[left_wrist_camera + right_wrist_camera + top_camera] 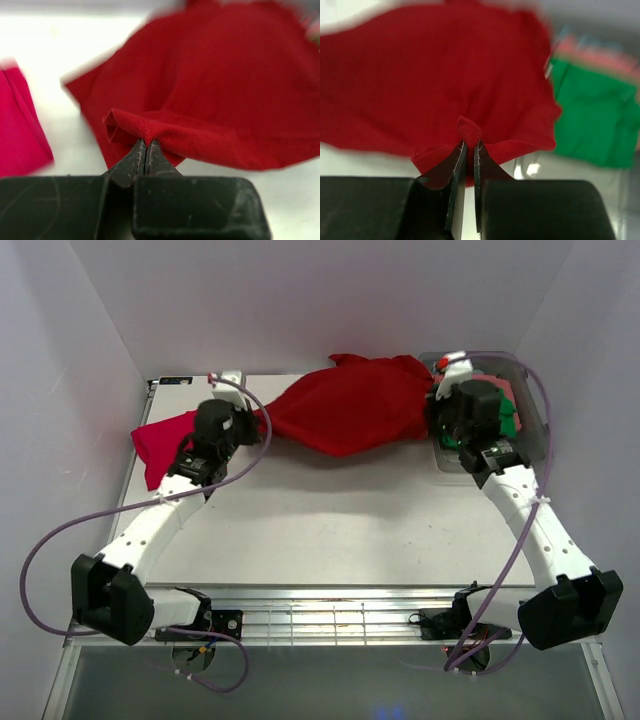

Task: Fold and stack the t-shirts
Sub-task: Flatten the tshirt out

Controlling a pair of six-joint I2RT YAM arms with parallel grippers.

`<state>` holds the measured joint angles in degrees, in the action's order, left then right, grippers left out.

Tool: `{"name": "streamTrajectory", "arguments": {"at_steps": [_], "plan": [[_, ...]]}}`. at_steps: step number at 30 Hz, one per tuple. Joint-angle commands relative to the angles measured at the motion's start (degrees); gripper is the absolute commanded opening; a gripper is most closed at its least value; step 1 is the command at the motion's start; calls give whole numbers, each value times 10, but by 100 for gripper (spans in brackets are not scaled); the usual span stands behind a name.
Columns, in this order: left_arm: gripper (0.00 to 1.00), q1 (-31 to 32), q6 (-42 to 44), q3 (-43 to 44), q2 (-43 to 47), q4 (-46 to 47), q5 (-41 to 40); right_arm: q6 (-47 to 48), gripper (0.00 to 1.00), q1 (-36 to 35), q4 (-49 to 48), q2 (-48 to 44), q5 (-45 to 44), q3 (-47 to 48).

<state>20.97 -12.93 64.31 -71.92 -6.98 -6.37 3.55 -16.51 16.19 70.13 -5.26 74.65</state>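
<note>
looks early: far left, pinkish-red t-shirt [160,445] set aside on the table [340,530], fold unclear; left gripper [146,145] clenched on a puckered hem of the dark red t-shirt [350,405], soft matte cloth stretched between; right gripper [469,145] pinching its opposite edge; green t-shirt [508,425] and coral t-shirt [505,390] waiting in the clear tub [540,420].

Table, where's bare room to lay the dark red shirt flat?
Bare table lies between the left arm and right arm, nearer than the dark red shirt. Crowded: far left by the pinkish-red shirt, far right by the tub.
</note>
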Motion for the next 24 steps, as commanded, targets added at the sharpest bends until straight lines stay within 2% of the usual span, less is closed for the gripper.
{"name": "streamTrajectory", "arguments": {"at_steps": [1, 3, 6, 12, 18, 24], "plan": [[0, 1, -13, -102, -23, -2, 3, -30, 8, -3, 14, -23, 46, -117], [0, 1, -31, -130, -38, -18, 13, -51, 8, -6, 30, -39, 60, -170], [0, 1, -60, -158, -48, -61, 14, -70, 8, -9, 75, -56, 86, -191], [0, 10, -101, -189, -30, -129, 44, -112, 8, -26, 228, -68, 91, -141], [0, 13, -140, -165, -25, -242, -21, -132, 8, -58, 312, -88, 131, -130], [0, 13, -193, -141, -38, -335, -68, -160, 8, -82, 379, -113, 151, -174]]}}
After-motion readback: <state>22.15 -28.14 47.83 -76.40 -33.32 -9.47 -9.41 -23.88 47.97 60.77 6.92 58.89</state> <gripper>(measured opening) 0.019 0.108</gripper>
